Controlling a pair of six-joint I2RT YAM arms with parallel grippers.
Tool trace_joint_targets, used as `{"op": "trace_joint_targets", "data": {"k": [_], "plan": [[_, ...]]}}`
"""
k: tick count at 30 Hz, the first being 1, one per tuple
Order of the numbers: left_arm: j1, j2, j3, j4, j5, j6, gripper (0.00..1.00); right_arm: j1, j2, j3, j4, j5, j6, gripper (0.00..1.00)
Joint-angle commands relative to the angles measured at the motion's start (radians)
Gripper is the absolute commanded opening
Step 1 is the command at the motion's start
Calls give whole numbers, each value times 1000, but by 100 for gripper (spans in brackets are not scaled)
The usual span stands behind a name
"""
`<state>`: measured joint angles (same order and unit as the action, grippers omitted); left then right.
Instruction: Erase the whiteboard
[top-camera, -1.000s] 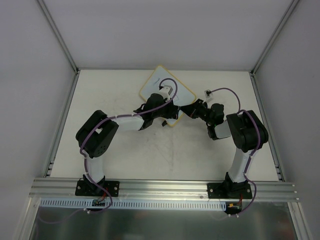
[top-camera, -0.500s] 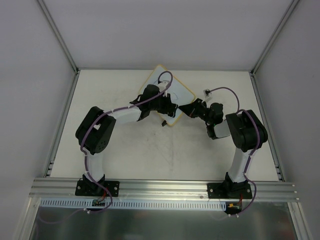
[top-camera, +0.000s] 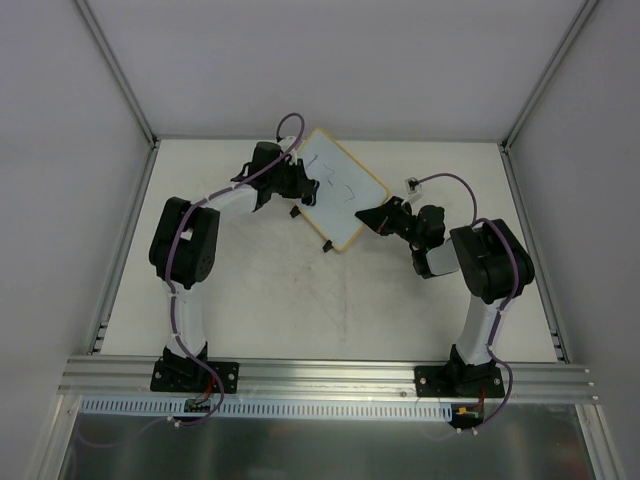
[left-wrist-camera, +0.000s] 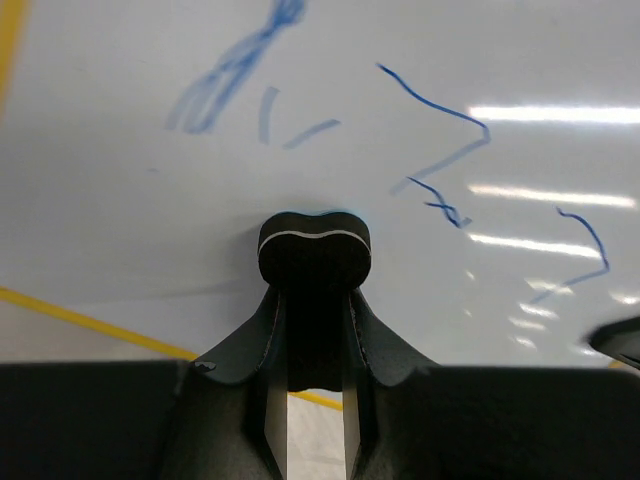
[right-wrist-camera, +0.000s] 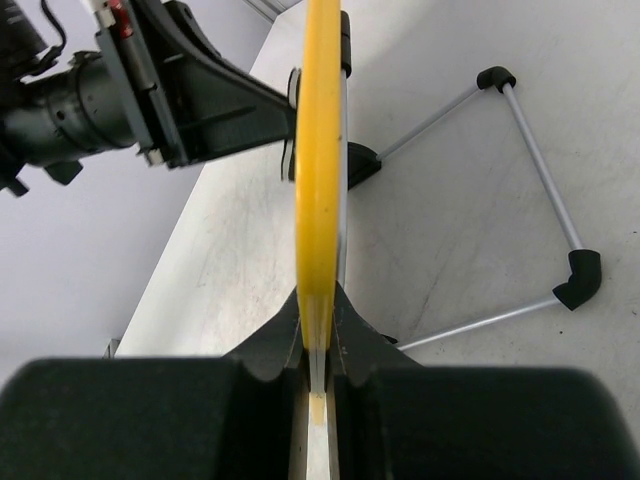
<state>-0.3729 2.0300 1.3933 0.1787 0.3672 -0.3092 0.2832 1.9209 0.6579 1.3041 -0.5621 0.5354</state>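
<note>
The whiteboard (top-camera: 345, 192), white with a tan-yellow frame, stands tilted at the back middle of the table. Blue scribbles (left-wrist-camera: 440, 150) mark its face (left-wrist-camera: 130, 210). My left gripper (top-camera: 302, 187) is at the board's left side. In the left wrist view it (left-wrist-camera: 314, 298) is shut on a small black block (left-wrist-camera: 314, 250) that is pressed against the white face. My right gripper (top-camera: 374, 219) is shut on the board's right edge. In the right wrist view the yellow frame (right-wrist-camera: 318, 150) runs edge-on between its jaws (right-wrist-camera: 318, 312).
A wire stand (right-wrist-camera: 540, 170) of thin metal rods with black corner caps lies behind the board. Two black feet (top-camera: 327, 247) show at the board's near edge. The table's rails run along the left and right sides.
My left arm has swept from the middle of the board toward its far left side, uncovering the face and its blue marks. The right gripper has kept its hold on the edge.
</note>
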Motion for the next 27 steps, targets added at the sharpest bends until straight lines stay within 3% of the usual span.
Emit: {"op": "trace_joint_targets", "data": {"k": [1, 10, 21, 27], "plan": [[64, 61, 65, -39, -40, 41, 0, 39, 4, 19, 228, -91, -41, 0], [134, 133, 193, -71, -37, 35, 0, 45, 6, 22, 228, -97, -48, 0], [131, 128, 294, -88, 1, 41, 0, 54, 15, 29, 228, -102, -49, 0], [104, 108, 274, -91, -7, 59, 0, 57, 17, 32, 227, -102, -49, 0]]}}
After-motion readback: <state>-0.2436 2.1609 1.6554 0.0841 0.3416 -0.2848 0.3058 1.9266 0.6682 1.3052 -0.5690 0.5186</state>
